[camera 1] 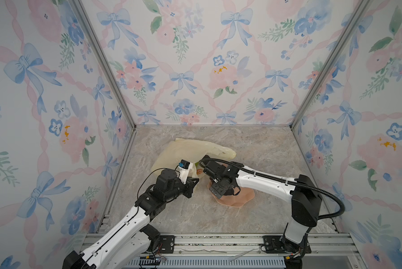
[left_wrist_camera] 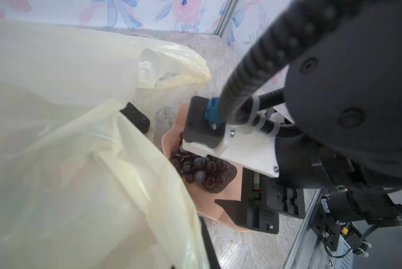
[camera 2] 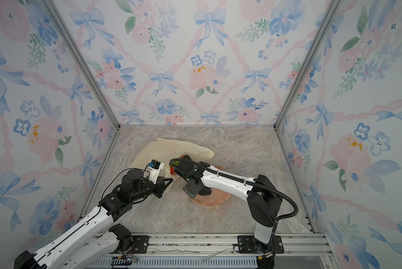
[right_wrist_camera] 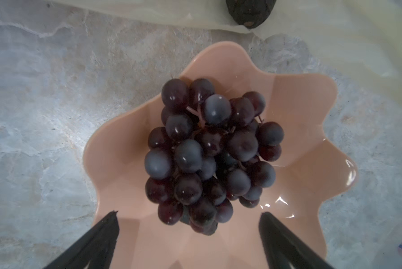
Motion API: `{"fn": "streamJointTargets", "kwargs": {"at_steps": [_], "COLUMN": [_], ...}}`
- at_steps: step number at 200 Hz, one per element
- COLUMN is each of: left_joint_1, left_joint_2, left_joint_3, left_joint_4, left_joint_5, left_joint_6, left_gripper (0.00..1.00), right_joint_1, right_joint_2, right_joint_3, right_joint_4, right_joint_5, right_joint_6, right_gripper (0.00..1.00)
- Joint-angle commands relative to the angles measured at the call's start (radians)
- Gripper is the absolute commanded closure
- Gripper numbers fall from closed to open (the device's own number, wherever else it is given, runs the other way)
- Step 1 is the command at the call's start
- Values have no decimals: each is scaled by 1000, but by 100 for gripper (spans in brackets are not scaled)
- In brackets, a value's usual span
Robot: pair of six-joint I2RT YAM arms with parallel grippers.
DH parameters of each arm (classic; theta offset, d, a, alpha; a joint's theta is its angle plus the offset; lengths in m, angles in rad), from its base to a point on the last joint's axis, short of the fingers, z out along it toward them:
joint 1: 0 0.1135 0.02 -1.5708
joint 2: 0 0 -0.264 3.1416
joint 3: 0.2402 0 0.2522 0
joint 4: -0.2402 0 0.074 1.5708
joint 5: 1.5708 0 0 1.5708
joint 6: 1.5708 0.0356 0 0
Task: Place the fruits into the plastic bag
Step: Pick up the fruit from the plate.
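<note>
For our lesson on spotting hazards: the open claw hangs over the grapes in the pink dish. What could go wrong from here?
The right claw may pinch only a few grapes of the lumpy grape bunch, so it slips.
The avocado lying against the bunch may get dragged along, tilting the pink dish.

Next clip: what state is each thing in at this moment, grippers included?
left gripper: shut on the plastic bag edge.
right gripper: open, over the grape bunch.
plastic bag: slumped on the table, one edge lifted.
grape bunch: lying in the pink dish, ungripped.
pink dish: upright on the table.
avocado in dish: under the grapes, mostly hidden.
other avocado: outside the dish, against the bag.
</note>
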State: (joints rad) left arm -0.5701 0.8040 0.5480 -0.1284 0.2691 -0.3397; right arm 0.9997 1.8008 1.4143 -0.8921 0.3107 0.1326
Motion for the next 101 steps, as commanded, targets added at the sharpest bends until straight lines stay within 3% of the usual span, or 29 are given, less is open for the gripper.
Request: {"fn": "streamJointTargets", "kwargs": {"at_steps": [1, 101], "left_joint_1": [-7, -7], "left_joint_2": [2, -1], "left_joint_3": [7, 8], "left_joint_4": [-10, -15], "left_joint_5": [-10, -17], "left_joint_6": [22, 25], "left_gripper": [100, 100], "right_joint_1": [9, -2], "right_joint_2": [26, 172], "right_joint_3": [51, 152], "right_joint_4": [-30, -41], "right_joint_5": [63, 148], "right_joint_6": [-31, -79], "right_gripper": [4, 3]}}
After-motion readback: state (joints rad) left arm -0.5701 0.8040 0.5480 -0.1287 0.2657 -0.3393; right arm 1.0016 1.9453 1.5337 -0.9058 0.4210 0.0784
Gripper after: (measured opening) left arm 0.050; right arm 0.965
